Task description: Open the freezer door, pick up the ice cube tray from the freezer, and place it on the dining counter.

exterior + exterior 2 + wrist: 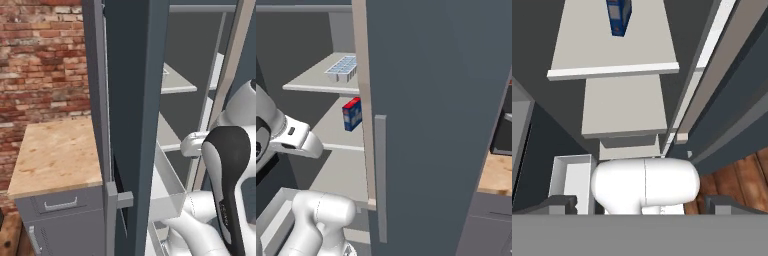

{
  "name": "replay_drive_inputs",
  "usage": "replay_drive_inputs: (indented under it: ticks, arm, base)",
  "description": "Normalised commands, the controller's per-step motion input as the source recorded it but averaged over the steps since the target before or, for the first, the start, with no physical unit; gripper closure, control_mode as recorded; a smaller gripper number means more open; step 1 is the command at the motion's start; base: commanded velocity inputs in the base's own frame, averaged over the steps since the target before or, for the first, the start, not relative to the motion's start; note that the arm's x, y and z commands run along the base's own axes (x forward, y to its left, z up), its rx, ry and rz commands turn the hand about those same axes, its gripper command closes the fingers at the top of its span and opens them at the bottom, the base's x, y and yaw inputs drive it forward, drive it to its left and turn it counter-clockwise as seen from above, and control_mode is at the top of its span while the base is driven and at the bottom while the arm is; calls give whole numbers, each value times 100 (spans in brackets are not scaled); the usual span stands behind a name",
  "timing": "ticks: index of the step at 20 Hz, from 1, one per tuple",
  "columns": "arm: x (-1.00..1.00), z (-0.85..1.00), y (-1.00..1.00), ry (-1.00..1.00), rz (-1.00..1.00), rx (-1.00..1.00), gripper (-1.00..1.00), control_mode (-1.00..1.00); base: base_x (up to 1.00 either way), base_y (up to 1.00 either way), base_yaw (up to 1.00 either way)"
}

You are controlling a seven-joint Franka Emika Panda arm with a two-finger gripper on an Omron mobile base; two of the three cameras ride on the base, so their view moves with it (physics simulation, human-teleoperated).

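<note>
Freezer door point(132, 100): swung open, seen edge-on.
Freezer point(331, 150): interior exposed, grey shelves and a white bin low down.
Ice cube tray point(342, 68): flat on the upper shelf, near its front edge.
Red-and-blue box point(352, 114): upright on the shelf below.
Pincer point(641, 204): tips wide apart, holding nothing, pointing down the shelves.

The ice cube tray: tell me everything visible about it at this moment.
The ice cube tray is small, flat and rectangular, pale blue-white, with a grid of little cube cells; it looks like plastic. It lies level near the front edge of the upper light grey shelf inside the open freezer, one shelf above the red-and-blue box. Only the shelf touches it; nothing grips it.
</note>
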Motion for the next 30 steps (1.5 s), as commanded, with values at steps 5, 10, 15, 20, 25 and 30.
replay_drive_inputs:
  ticks: [5,10,15,20,25,30]
  arm:
    - [0,0,0,0,0,0,-100,100]
    - [0,0,0,0,0,0,-100,100]
    - [0,0,0,0,0,0,-100,100]
    - [0,0,0,0,0,0,-100,100]
    - [0,8,0,0,0,0,-100,-100]
    - [-4,62,-1,0,-11,0,-100,-100]
  base:
    - [9,36,0]
    - [47,15,0]
    - [57,10,0]
    - [12,1,0]
    - [0,0,0]
    - [0,0,0]
